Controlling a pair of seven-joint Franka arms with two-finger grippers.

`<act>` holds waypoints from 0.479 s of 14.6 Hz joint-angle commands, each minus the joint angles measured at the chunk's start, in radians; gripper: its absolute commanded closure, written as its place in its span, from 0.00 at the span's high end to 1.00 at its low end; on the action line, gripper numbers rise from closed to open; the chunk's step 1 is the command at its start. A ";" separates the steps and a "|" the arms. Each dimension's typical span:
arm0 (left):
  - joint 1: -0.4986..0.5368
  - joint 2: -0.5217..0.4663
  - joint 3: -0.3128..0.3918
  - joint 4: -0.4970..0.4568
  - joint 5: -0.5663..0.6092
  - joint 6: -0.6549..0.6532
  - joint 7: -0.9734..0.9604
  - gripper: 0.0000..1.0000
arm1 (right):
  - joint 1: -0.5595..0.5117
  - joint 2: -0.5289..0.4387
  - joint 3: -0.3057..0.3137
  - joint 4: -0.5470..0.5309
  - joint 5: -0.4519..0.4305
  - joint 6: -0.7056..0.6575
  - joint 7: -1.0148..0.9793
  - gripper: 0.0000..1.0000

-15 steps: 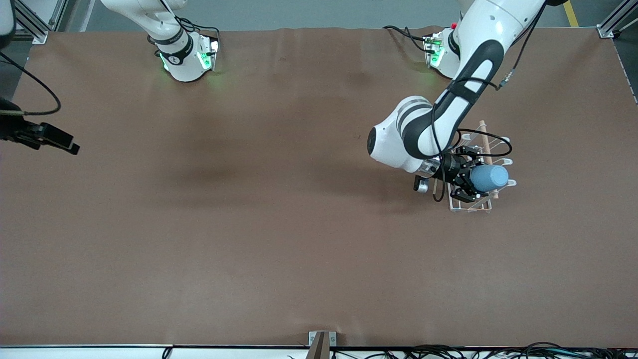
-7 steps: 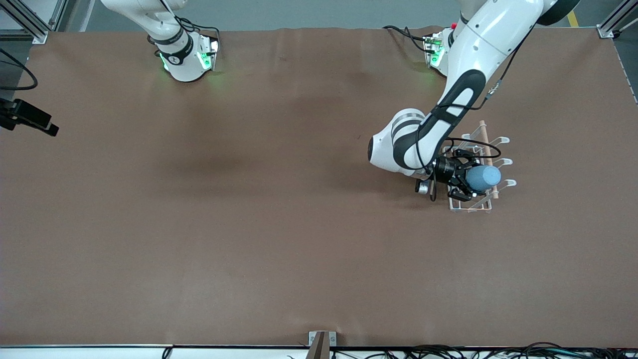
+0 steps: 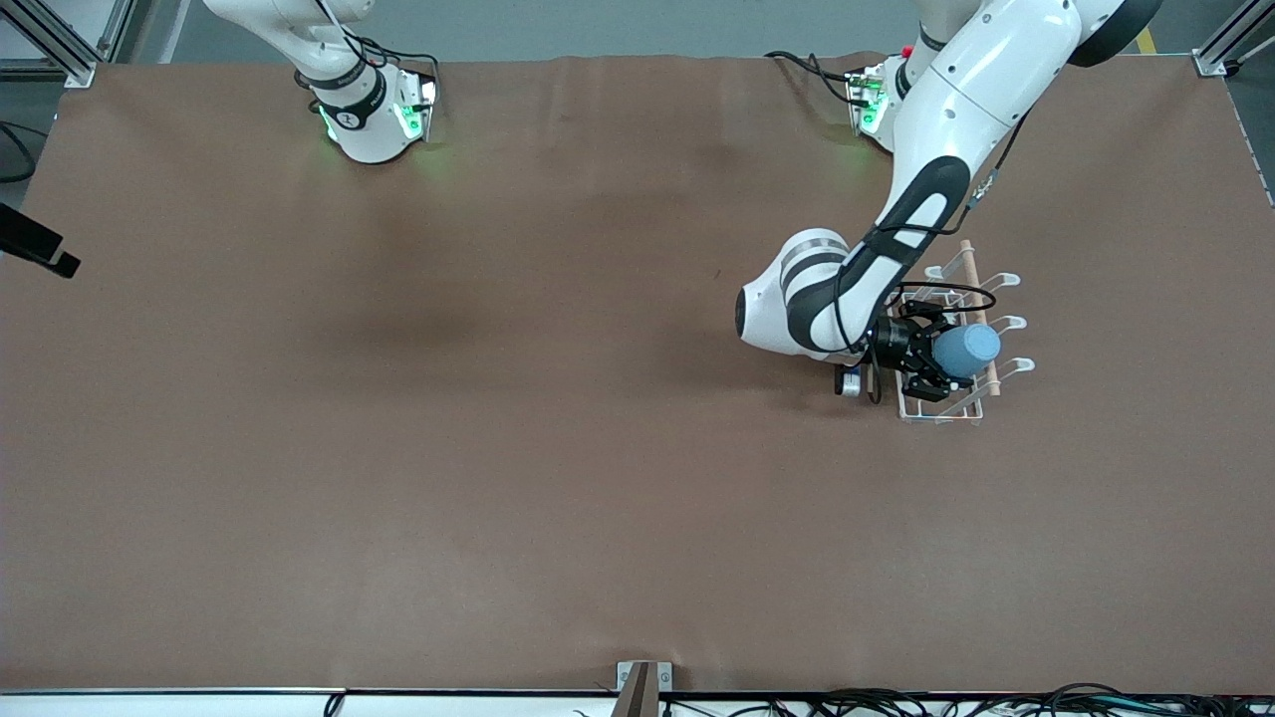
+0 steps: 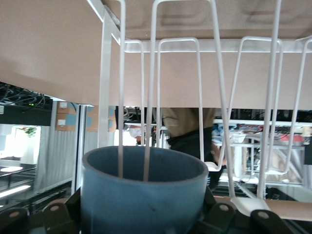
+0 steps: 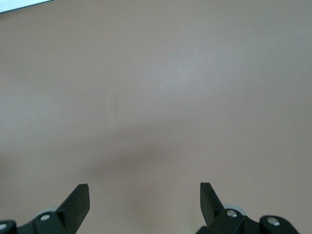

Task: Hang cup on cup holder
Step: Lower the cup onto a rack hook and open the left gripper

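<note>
My left gripper [image 3: 939,356] is opening around the light-blue cup [image 3: 968,349], which is on its side over the white wire cup holder [image 3: 938,413], beside the holder's wooden rod [image 3: 969,271]. In the left wrist view the cup's [image 4: 141,195] open mouth faces the holder's prongs [image 4: 197,46], and one looped prong [image 4: 134,97] reaches into it. My right gripper [image 5: 144,187] is open and empty over bare table at the right arm's end. Only a black part of the right gripper [image 3: 45,252] shows at the edge of the front view.
The brown table [image 3: 518,448] carries only the cup holder. The arms' bases [image 3: 374,119] stand along its edge farthest from the front camera. Cables lie along the nearest edge [image 3: 896,702].
My left gripper has sunk a little with the cup, closer onto the holder's prongs. My right gripper has drawn back toward the edge of the front view.
</note>
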 commanded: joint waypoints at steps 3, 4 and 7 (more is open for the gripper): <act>0.003 -0.014 0.000 0.060 -0.046 -0.018 0.012 1.00 | -0.025 -0.001 0.049 -0.011 -0.044 0.027 -0.001 1.00; 0.006 -0.024 0.000 0.062 -0.052 -0.018 0.010 1.00 | -0.026 -0.001 0.062 -0.011 -0.059 0.027 -0.001 1.00; 0.010 -0.065 0.000 0.138 -0.085 -0.016 -0.037 1.00 | -0.034 -0.001 0.076 -0.011 -0.058 0.024 0.001 1.00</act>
